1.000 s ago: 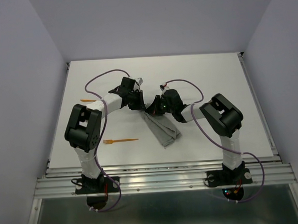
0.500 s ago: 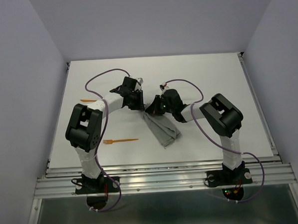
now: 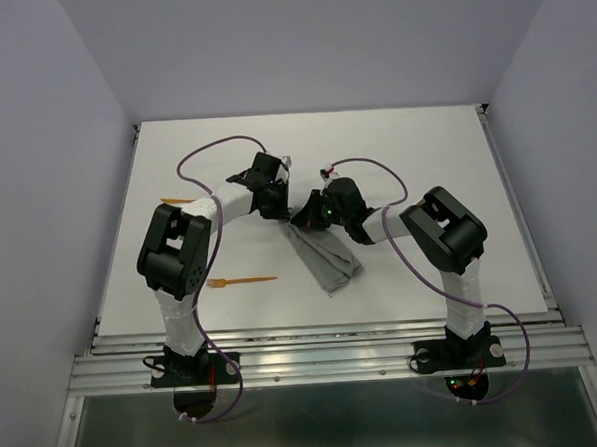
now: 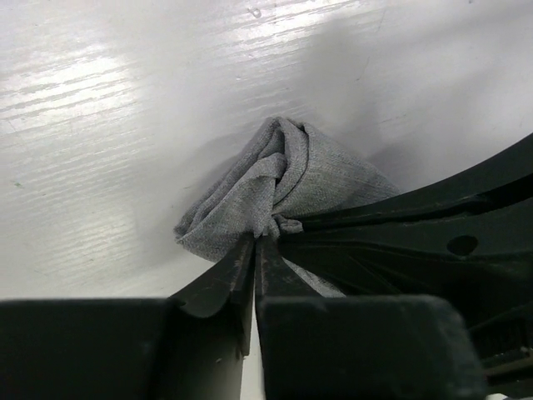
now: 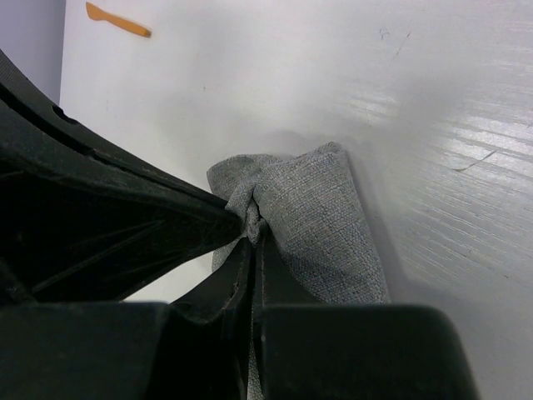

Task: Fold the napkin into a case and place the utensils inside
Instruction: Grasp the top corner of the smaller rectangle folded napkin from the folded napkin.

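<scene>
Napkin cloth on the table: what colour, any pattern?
The soft cloth napkin is plain mid-grey, unpatterned; clearest in right wrist view.

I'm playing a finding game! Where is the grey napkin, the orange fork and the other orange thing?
grey napkin (image 3: 327, 262), top view, middle of the folded cloth.
orange fork (image 3: 243, 280), top view, middle of its handle.
other orange piece (image 5: 117, 20), right wrist view, middle of the strip.

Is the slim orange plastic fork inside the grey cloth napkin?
No, the fork lies bare on the table, left of the napkin.
</scene>
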Available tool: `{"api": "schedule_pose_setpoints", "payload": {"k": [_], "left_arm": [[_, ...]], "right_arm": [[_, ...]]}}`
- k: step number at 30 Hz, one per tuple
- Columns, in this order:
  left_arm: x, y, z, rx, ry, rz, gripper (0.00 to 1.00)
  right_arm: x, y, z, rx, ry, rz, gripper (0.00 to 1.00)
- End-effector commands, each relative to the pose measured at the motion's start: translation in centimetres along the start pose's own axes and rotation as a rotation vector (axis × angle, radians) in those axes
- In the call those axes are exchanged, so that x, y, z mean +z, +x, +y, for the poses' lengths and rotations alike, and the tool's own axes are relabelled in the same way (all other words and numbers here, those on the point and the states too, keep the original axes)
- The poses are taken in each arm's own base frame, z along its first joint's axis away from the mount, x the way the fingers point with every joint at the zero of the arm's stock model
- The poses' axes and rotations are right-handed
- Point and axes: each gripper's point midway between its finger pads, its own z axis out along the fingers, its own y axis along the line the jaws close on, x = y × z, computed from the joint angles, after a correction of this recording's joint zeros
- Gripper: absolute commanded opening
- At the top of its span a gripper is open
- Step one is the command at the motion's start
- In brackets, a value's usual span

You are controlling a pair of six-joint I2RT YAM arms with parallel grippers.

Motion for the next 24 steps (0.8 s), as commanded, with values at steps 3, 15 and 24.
{"api": "schedule_pose_setpoints", "payload": {"k": [3, 15, 24], "left_arm": [[-0.3, -1.1, -0.5, 0.034, -0.015, -0.01, 0.0], [-2.9, -2.3, -2.5, 0.028, 0.154, -0.036, 0.0], [-3.5, -2.4, -3.1, 0.026, 0.197, -0.04, 0.0]], "right_arm": [[0.4, -0.6, 1.1, -0.028, -0.024, -0.013, 0.01], [-0.2, -2.0, 2.6, -0.053, -0.048, -0.047, 0.01], [-0.3, -3.7, 4.1, -0.068, -0.075, -0.088, 0.01]]}}
